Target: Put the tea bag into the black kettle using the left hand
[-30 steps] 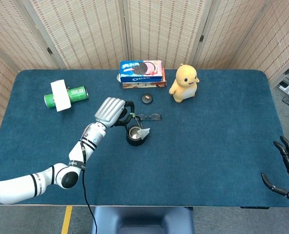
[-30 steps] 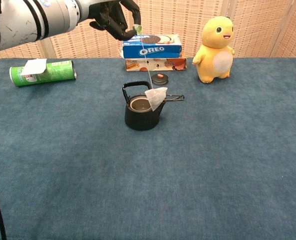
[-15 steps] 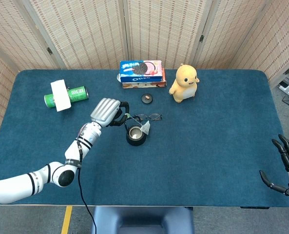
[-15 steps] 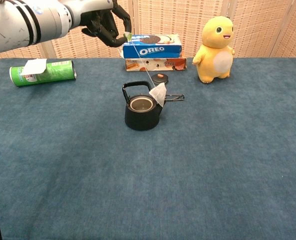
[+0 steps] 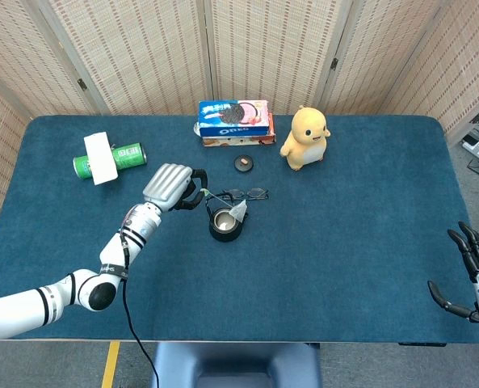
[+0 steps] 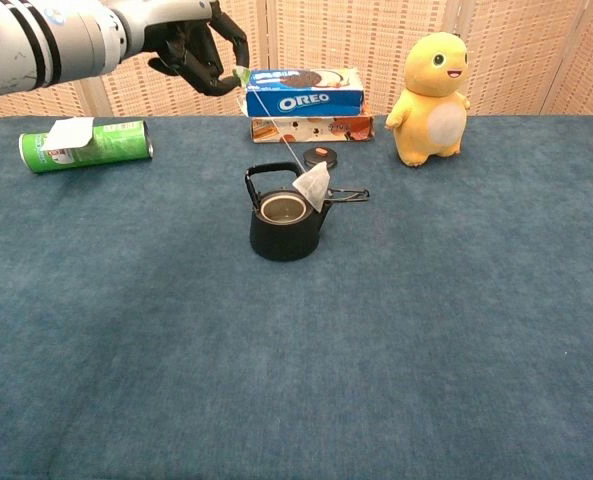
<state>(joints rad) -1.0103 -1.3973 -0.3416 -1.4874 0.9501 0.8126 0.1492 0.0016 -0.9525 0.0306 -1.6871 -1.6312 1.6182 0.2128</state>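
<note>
Now tea bag (image 6: pixel 312 187) below left hand (image 6: pixel 191 45)

Black kettle (image 6: pixel 287 227), white tea bag (image 6: pixel 313 187), blue table (image 6: pixel 456 330)

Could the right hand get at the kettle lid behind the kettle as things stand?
Probably not easily: the right hand sits at the table's far right edge, while the lid lies mid-table, though nothing blocks the way.
</note>
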